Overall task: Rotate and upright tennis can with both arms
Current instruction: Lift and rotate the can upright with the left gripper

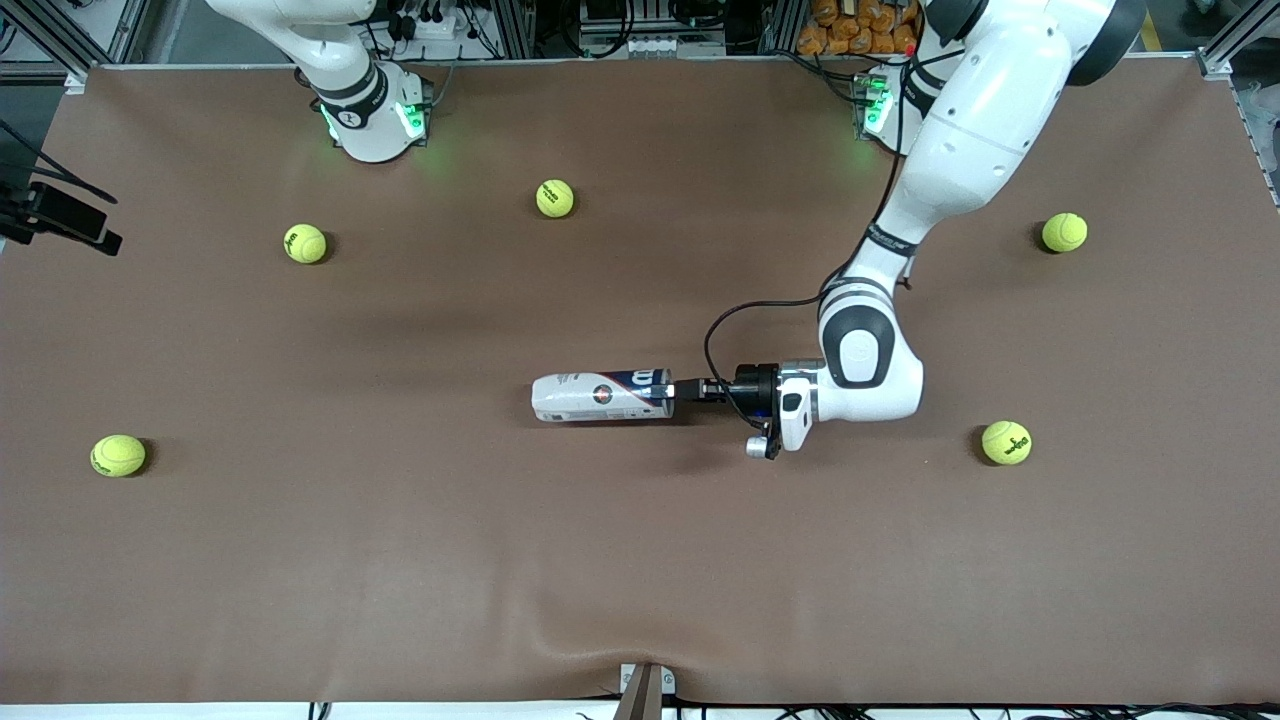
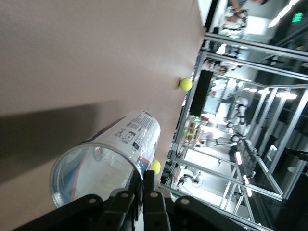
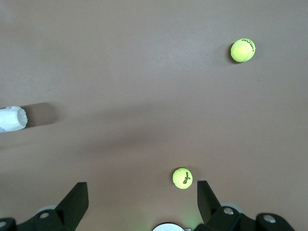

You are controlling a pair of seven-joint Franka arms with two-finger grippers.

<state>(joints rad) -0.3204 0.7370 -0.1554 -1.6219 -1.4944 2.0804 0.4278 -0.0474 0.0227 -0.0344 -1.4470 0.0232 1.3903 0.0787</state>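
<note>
Tennis ball (image 1: 118, 455); left arm's fingers (image 1: 688, 390) pinch tennis can (image 1: 600, 396) rim.

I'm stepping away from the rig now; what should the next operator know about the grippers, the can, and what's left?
Left gripper: shut on the rim of the tennis can's open end, low over mid-table.
Right gripper: open, holding nothing, up near its base; that arm waits.
Tennis can: held on its side above the table, clear of the five scattered tennis balls.
Done: left grip taken.
Left: rotate the can and stand it upright with both arms.
</note>
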